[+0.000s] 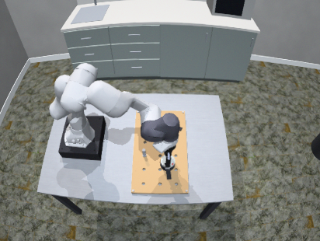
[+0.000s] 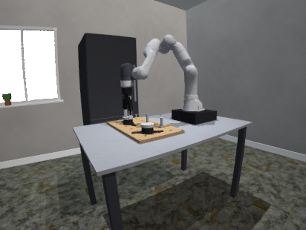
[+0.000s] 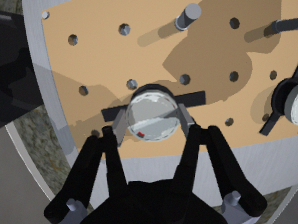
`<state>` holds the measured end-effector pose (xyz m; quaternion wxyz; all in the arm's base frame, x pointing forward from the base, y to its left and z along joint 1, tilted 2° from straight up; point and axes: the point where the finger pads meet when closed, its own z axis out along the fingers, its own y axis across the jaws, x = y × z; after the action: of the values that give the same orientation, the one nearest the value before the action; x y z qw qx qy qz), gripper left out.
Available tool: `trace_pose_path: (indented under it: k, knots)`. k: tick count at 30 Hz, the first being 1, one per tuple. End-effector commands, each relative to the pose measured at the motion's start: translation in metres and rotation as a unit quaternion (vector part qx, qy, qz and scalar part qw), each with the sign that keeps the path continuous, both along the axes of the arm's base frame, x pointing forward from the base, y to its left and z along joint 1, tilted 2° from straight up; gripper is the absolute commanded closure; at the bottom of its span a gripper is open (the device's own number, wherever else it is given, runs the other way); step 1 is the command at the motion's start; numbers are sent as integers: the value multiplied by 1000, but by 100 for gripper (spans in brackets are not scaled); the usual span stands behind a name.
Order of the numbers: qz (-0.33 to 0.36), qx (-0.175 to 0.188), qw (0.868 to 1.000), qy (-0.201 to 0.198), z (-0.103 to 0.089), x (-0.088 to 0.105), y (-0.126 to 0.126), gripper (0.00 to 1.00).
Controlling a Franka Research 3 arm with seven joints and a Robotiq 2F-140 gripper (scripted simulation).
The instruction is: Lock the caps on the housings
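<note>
A housing with a round white cap [image 3: 152, 116] bearing a small red mark stands upright on the tan pegboard [image 1: 161, 153]. Black tabs stick out on both sides of it. My gripper [image 3: 152, 114] comes straight down over it, and its two fingers press on opposite sides of the cap. The gripper also shows in the top view [image 1: 168, 163] and at the board's far side in the exterior view [image 2: 128, 118]. A second housing with a white cap [image 2: 147, 127] stands upright nearer the board's front, apart from the gripper. It shows at the right edge of the wrist view [image 3: 292, 104].
Two short grey pegs [image 2: 147, 116] [image 2: 161, 121] stand on the board; both show in the wrist view [image 3: 188, 15]. The board has several holes. The robot's black base [image 1: 82, 137] sits at the table's left. A dark cabinet [image 2: 108, 76] stands behind the table.
</note>
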<state>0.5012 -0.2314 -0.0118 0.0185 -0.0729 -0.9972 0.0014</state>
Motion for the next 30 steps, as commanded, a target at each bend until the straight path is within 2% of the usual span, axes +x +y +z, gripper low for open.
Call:
trace_pose_path:
  k: [1,16,22,30]
  knots:
    - [-2,-1,1000,-2,0,2,0,90]
    - [13,0,1000,-2,0,2,0,90]
    - [66,2,998,-2,0,1,0,90]
    - [156,5,988,-2,0,1,0,90]
